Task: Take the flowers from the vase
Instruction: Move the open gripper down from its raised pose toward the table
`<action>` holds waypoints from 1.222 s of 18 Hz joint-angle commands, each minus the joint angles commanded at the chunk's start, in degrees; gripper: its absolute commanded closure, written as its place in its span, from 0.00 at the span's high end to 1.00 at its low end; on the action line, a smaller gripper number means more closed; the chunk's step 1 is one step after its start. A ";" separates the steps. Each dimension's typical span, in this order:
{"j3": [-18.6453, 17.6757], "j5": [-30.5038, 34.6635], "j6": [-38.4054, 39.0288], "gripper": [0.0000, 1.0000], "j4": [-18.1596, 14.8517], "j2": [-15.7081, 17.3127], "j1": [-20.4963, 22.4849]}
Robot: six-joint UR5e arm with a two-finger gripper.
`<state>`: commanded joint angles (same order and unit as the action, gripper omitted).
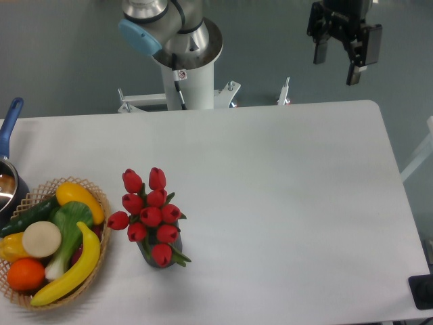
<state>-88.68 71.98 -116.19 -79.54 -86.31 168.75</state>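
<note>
One bunch of red tulips (pixel 150 215) stands in a dark vase (pixel 157 260) on the bench (pixel 284 203), beside the wicker basket (pixel 95 196). Claw (pixel 336 62) — fingers apart, empty — hangs well apart, top right. Prob. light, soft; grip stems below buds.

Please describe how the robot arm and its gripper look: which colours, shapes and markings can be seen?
The arm has silver-grey metal joints, one closed by a light blue round cap, on a white column with a small label. A thin dark cable runs down the column. The gripper is black and blocky, with two flat dark fingers.
</note>
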 joint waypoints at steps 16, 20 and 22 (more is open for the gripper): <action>-10.18 -11.14 20.71 1.00 5.18 4.13 -0.79; -14.15 -19.76 30.29 1.00 9.58 4.31 -2.19; -14.24 -22.84 31.20 1.00 9.58 3.35 -3.86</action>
<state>-102.92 49.15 -84.99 -69.96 -82.96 164.89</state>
